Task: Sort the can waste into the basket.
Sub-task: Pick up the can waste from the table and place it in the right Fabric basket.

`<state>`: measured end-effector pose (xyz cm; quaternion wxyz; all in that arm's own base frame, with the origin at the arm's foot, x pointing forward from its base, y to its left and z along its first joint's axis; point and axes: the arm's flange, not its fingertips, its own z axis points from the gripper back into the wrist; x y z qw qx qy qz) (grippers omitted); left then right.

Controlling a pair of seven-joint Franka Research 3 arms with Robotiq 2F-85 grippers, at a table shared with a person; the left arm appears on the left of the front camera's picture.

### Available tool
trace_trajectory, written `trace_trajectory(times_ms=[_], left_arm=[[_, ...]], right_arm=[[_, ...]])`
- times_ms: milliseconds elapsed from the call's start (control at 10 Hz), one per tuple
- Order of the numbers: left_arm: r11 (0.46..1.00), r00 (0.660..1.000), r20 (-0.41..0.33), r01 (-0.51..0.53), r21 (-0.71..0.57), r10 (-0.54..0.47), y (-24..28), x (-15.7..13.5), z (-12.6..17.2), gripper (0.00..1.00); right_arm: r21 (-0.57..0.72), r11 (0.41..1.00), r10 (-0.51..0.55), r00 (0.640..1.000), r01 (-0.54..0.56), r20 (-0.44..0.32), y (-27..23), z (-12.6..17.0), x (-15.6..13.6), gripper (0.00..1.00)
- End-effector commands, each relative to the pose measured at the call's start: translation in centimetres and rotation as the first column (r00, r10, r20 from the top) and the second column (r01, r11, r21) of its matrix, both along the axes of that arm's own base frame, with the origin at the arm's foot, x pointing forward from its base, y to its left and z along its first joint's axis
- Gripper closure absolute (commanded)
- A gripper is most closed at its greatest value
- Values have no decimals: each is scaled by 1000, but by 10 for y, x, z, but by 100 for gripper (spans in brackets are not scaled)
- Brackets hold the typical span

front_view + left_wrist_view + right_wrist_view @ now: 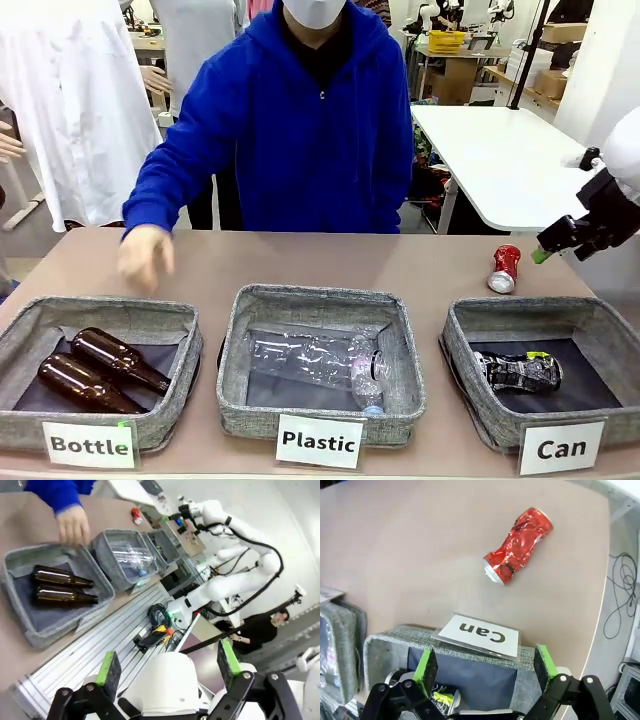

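Three shallow grey woven-fabric baskets with dark lining stand in a row on the brown surface point(330, 262). Each carries a white card, and we read them as the Bottle basket point(30, 330), the Plastic basket point(240, 340) and the Can basket point(462, 335). The Can card point(479, 636) reads upside down from the right wrist.

The black-and-silver can point(520, 371), dented and flecked with yellow-green, lies inside the Can basket. The red can point(505, 268), crumpled with silver ends, lies on its side on the surface just beyond that basket, apart from it.

Two brown glass bottles point(100, 368) lie in the Bottle basket. Crushed clear plastic bottles point(320, 360) lie in the Plastic basket; we cannot tell how many.

The right gripper point(485, 664) hangs in the air near the red can, its jaws spread wide, green pads touching nothing. The left gripper point(167, 662) sits well back from the baskets, jaws likewise spread and empty.

A person's hand point(145, 258), in a blue sleeve, hovers beyond the Bottle basket.
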<state>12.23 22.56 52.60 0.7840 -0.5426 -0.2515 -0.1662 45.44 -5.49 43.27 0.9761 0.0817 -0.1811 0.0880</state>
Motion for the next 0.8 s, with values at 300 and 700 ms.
trace_trajectory(times_ms=[300,700], left_arm=[[971,972,-21,235,37,-234,-75,59,4,0],[877,866,-151,481,-17,-477,-191,110,-58,0]], right_arm=[[-72,979,-195,978,190,-70,14,8,65,0],[-128,940,-334,933,317,-138,19,-20,124,0]])
